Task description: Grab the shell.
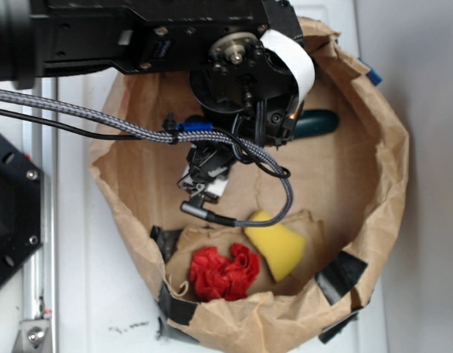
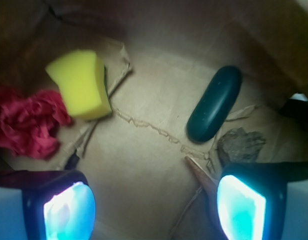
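Approach step, no grasp yet. Hand (image 2: 154, 205) wide open over paper bag floor (image 2: 154, 165), nothing between pads (image 2: 69, 210). Shell (image 2: 200, 173) only partly seen in wrist view: thin tan tip poking out just beside the right-side pad, rest hidden beneath it; rock (image 2: 241, 145) close behind. Next move judged: shift toward that side to centre shell between pads, then lower and close

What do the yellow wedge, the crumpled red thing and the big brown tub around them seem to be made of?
The yellow wedge-shaped block looks like soft foam sponge: matte, with rounded edges and a darker layer along one side. The crumpled red bundle seems to be cloth or tissue, judging by its limp folds. The brown round tub looks like creased kraft paper, with wrinkled walls patched with black tape.
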`<act>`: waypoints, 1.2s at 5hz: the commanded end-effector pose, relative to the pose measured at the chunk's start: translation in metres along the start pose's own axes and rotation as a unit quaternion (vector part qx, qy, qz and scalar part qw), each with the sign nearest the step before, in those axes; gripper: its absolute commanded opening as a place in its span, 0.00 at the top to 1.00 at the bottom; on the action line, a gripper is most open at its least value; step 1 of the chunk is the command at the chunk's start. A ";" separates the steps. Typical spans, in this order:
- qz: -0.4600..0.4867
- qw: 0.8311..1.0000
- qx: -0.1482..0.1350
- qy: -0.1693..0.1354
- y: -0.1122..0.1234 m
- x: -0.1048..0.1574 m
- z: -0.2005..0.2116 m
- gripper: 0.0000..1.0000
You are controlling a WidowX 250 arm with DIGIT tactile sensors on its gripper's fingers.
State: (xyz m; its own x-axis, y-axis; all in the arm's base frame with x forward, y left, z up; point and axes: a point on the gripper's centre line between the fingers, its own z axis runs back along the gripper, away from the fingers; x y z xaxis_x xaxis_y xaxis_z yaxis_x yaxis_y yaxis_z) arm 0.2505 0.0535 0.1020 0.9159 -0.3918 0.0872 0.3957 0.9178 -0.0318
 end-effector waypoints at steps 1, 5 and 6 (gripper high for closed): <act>-0.002 1.000 0.014 0.013 0.013 -0.021 0.000 0.00; -0.016 0.995 0.027 0.096 0.030 -0.052 -0.020 0.00; -0.022 0.994 0.025 0.102 0.028 -0.058 -0.021 0.00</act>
State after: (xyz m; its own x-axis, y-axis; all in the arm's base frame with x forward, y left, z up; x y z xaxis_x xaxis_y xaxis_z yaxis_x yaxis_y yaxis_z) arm 0.2073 0.0968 0.0653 0.8814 -0.4519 -0.1376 0.4552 0.8904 -0.0087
